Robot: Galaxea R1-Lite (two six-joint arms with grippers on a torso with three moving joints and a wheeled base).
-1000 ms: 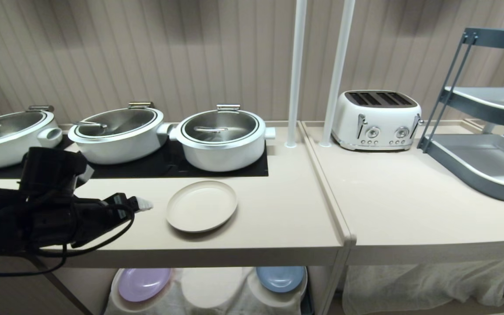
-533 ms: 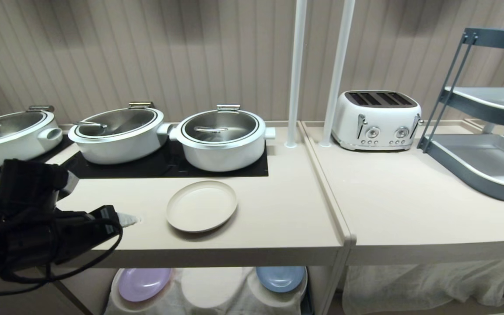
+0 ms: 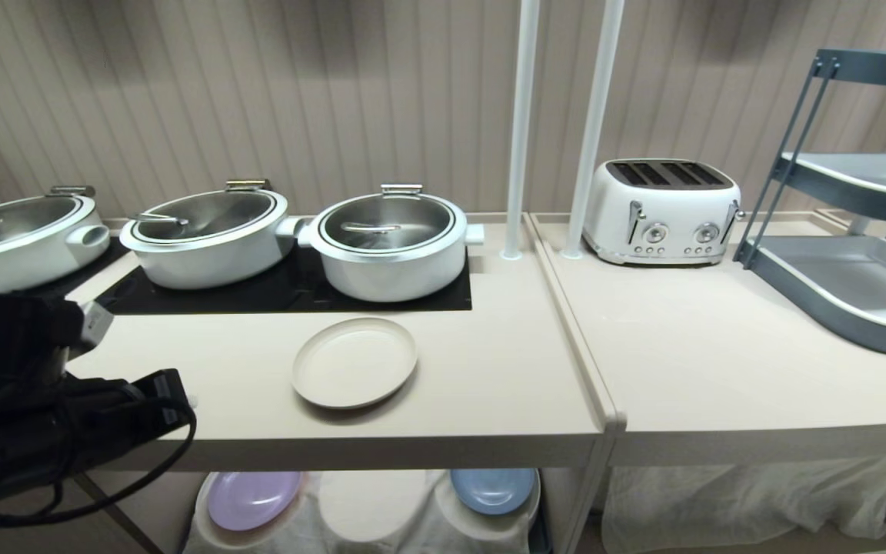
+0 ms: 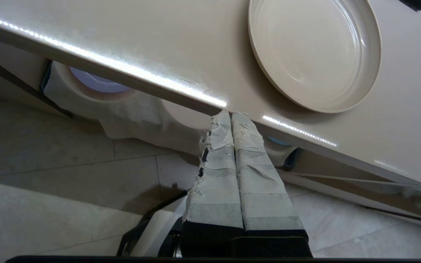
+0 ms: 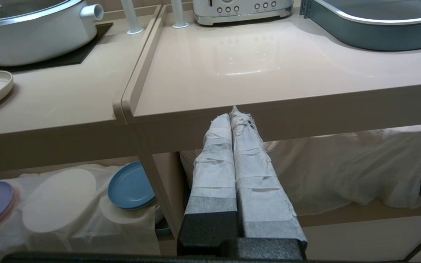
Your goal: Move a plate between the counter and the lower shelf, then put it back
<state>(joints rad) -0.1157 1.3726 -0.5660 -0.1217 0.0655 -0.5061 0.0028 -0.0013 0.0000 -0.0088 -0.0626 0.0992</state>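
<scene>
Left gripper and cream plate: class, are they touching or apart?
Apart. In the head view, bare counter separates the shut left gripper from the plate.

Left gripper [image 4: 231,116] withdrawn from beside the plate [image 3: 354,362] toward the worktop's [image 3: 489,385] front-left edge; its jaws, formerly parted, now pressed together.

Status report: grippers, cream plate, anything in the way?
Both grippers empty, jaws shut: left gripper, right gripper. Plate flat on counter, untouched. Nothing in the way.
</scene>
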